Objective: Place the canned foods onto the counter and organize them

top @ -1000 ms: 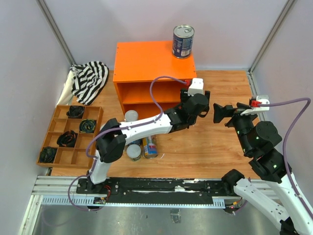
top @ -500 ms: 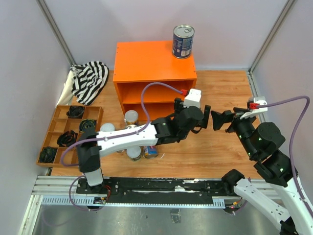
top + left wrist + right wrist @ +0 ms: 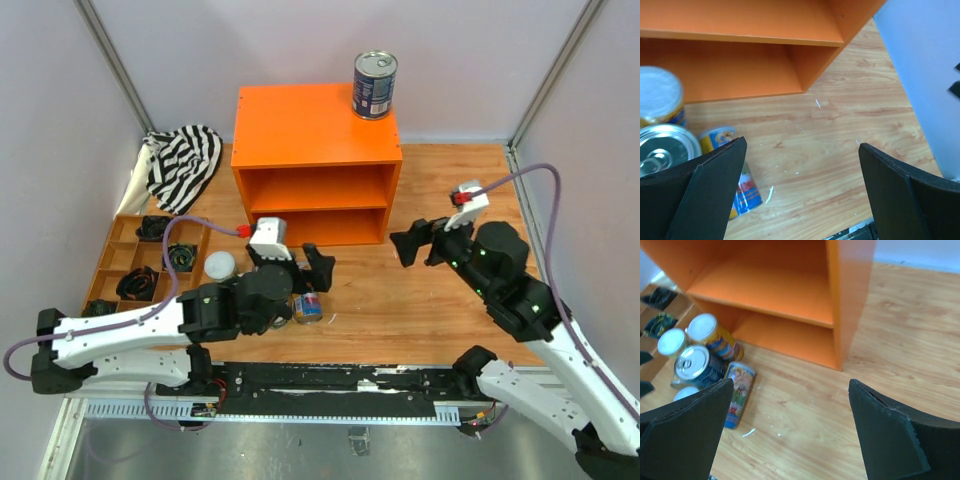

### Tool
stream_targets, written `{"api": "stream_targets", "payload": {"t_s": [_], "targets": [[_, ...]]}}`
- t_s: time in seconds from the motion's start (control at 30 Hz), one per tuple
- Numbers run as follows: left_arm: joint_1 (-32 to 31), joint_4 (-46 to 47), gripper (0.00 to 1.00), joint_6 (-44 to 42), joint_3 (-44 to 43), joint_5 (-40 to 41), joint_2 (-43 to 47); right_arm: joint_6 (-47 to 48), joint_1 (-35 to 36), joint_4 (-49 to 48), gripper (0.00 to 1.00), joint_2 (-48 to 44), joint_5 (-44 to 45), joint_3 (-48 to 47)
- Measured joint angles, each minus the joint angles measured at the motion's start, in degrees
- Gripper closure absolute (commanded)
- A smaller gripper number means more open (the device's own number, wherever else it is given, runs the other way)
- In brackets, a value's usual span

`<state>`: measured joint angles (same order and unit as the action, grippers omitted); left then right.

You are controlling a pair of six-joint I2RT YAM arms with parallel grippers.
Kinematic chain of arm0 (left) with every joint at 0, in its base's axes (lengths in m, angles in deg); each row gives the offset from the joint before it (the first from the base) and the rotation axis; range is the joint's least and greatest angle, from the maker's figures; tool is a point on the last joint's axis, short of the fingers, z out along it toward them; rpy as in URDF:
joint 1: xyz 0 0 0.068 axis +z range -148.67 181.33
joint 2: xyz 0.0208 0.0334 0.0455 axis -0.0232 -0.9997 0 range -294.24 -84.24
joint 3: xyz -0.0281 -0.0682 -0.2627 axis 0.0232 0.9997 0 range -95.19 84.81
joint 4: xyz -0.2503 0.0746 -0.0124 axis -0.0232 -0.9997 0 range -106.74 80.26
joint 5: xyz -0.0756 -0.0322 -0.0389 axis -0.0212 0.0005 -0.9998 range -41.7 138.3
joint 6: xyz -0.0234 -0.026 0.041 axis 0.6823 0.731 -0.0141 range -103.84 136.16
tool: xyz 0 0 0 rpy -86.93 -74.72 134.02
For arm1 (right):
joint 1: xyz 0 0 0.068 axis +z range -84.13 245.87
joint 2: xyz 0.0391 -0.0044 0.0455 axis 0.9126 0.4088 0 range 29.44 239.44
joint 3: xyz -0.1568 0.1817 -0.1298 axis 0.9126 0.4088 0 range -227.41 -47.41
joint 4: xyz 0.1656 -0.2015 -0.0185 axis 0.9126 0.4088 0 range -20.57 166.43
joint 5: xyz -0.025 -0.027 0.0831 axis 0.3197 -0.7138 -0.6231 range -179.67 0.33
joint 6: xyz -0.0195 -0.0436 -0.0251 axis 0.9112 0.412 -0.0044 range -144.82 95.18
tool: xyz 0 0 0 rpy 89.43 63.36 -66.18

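Note:
The orange counter [image 3: 315, 150] stands at the back with one wide blue-labelled can [image 3: 374, 85] upright on its top right corner. Other canned foods cluster on the floor in front of its left side: a silver-topped blue can [image 3: 695, 365], yellowish cans with white lids [image 3: 704, 326] [image 3: 659, 97], and a slim colourful can [image 3: 308, 305] [image 3: 740, 390] lying on its side. My left gripper [image 3: 308, 272] [image 3: 802, 190] hovers open just right of that cluster, holding nothing. My right gripper [image 3: 420, 245] [image 3: 790, 435] is open and empty over bare floor by the counter's right front corner.
A low brown compartmented tray [image 3: 100, 270] with dark coiled items lies at the left. A black-and-white striped cloth [image 3: 185, 160] is bunched behind it. Grey walls close in three sides. Bare wood floor [image 3: 450, 180] stretches right of the counter.
My left arm has swung back from the middle right toward the near left, ending over the cans with its jaws wider. My right gripper has moved left toward the counter.

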<state>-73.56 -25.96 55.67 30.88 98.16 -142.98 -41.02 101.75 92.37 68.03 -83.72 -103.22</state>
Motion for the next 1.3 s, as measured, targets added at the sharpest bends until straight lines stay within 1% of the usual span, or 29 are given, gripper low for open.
{"api": "stream_targets", "payload": {"t_s": [0.07,0.23,0.33,0.4,0.5,0.6,0.7,0.8,1.03,1.3], "targets": [[-0.59,-1.75,0.01,2.36,2.19,1.66,4.24,-0.17,2.73,-1.33,0.01,2.36,0.76,0.83],[-0.92,-6.14,0.01,7.76,6.49,5.38,11.89,0.48,16.11,-5.55,0.02,10.49,6.25,1.73],[-0.98,-9.99,0.01,11.72,7.96,7.56,14.45,0.92,20.57,-8.9,0.02,15.72,8.39,2.14],[-1.01,-13.35,0.01,15.32,8.61,9.07,15.96,0.96,22.32,-11.69,0.02,18.84,9.18,2.86],[-1.01,-19.69,0.01,21.59,9.79,11.52,19.58,0.87,23.74,-15.87,0.02,23.65,9.68,4.37],[-1.01,-24.68,0.01,26.84,11.52,13.57,25.0,0.76,25.05,-18.95,0.02,28.3,9.77,4.79],[-1.01,-28.98,0.01,30.8,13.05,15.3,30.75,0.57,26.38,-22.4,0.02,32.81,9.75,4.79],[-1.01,-32.44,0.01,33.86,13.46,16.52,33.81,0.24,27.19,-25.68,0.02,36.89,9.7,4.76],[-1.01,-39.67,0.01,39.71,13.46,18.27,34.4,-0.57,29.18,-31.71,0.02,46.88,9.51,2.71],[-1.01,-42.14,0.01,40.96,13.46,18.91,34.42,-1.01,31.87,-36.48,0.02,53.31,8.39,0.35]]}}
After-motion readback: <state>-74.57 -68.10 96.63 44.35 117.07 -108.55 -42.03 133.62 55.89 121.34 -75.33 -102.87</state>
